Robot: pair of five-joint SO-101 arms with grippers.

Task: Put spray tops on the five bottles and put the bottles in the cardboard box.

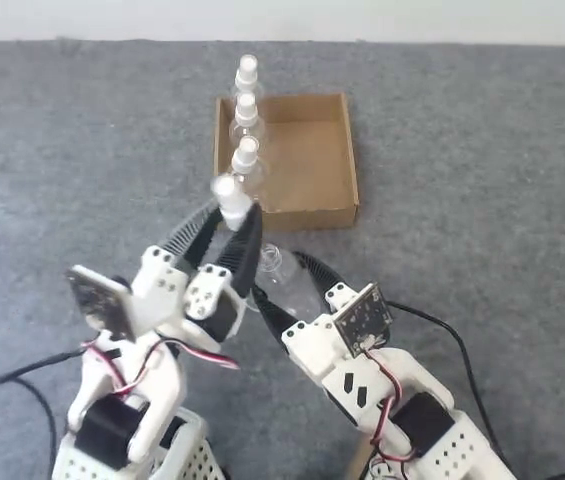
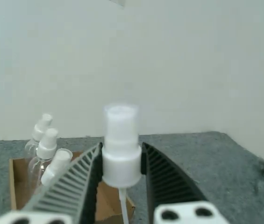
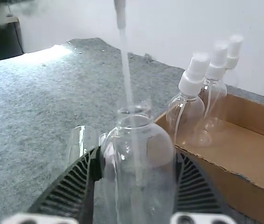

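Note:
My left gripper (image 1: 230, 213) is shut on a white spray top (image 1: 228, 193), seen close up as the spray top (image 2: 121, 145) between the ribbed fingers (image 2: 71, 186). Its thin dip tube (image 3: 124, 56) runs down into the open neck of a clear bottle (image 3: 139, 163). My right gripper (image 3: 139, 182) is shut on that bottle (image 1: 276, 266), upright just in front of the cardboard box (image 1: 312, 165). Three capped bottles (image 1: 245, 125) stand along the box's left wall; they appear again as capped bottles (image 3: 202, 100) and capped bottles (image 2: 45, 149).
Another clear uncapped bottle (image 3: 80, 142) lies on the grey carpet beside the held one. The right half of the box floor (image 3: 244, 149) is bare. Cables (image 1: 462, 370) trail behind the right arm. Open carpet spreads to both sides of the box.

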